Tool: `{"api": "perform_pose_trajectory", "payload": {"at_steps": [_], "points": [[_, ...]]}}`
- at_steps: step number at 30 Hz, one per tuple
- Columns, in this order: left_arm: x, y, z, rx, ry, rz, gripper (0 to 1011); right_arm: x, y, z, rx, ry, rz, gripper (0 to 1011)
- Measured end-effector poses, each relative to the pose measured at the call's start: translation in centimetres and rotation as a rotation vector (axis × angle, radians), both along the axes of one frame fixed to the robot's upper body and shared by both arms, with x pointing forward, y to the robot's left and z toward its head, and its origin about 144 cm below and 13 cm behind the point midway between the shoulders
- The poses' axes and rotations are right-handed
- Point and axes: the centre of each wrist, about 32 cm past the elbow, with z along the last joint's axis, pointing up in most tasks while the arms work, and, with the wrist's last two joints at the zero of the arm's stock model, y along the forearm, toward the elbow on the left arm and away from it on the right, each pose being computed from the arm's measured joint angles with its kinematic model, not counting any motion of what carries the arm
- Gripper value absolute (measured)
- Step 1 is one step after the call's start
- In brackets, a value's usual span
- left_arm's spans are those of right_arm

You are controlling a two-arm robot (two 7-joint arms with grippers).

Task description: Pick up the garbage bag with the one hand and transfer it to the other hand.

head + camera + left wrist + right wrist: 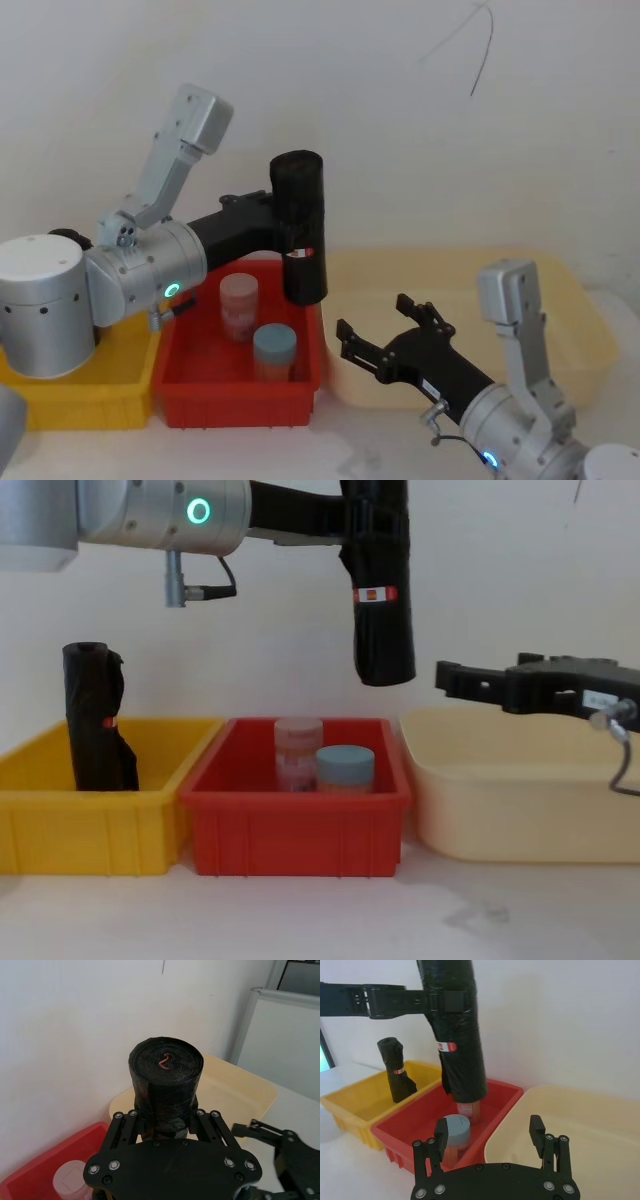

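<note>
Nothing but open air between the garbage bag (383, 630) and the other hand (371, 318); two jars (345, 766) in the red bin (300, 802) sit underneath.

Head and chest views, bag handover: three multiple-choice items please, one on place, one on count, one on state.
1. Where is the garbage bag that the left gripper holds?
A. flat on the table
B. lying in the yellow bin
C. upright in the air above the red bin

2. How many jars stand in the red bin?
A. one
B. two
C. four

3. How is the right gripper?
A. open, apart from the bag
B. shut on the bag
C. shut on a jar

Answers:
1 C: the roll hangs upright in the left gripper's grasp, its lower end above the bin's rim.
2 B: a pink jar and a blue-lidded jar stand in it.
3 A: its fingers are spread, and a gap shows between them and the roll.
</note>
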Motion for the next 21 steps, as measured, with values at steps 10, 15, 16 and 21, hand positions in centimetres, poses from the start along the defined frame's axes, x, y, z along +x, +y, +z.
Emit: {"api": "perform_pose_trajectory", "payload": {"at_steps": [10, 15, 16, 21], "points": [[0.0, -0.6, 0.1, -0.006, 0.01, -0.022, 435, 1.2, 1.0, 0.6, -0.028, 0.013, 0.03, 1001], [0.0, -0.8, 0.2, -0.007, 0.013, -0.028, 435, 1.6, 1.4, 1.3, -0.05, 0.012, 0.04, 1000], [0.0, -0.8, 0.2, -0.007, 0.013, -0.029, 435, 1.6, 1.4, 1.4, -0.053, 0.011, 0.04, 1000], [0.0, -0.9, 0.2, -0.009, 0.016, -0.032, 435, 1.9, 1.7, 2.2, -0.076, 0.006, 0.043, 1001]]}}
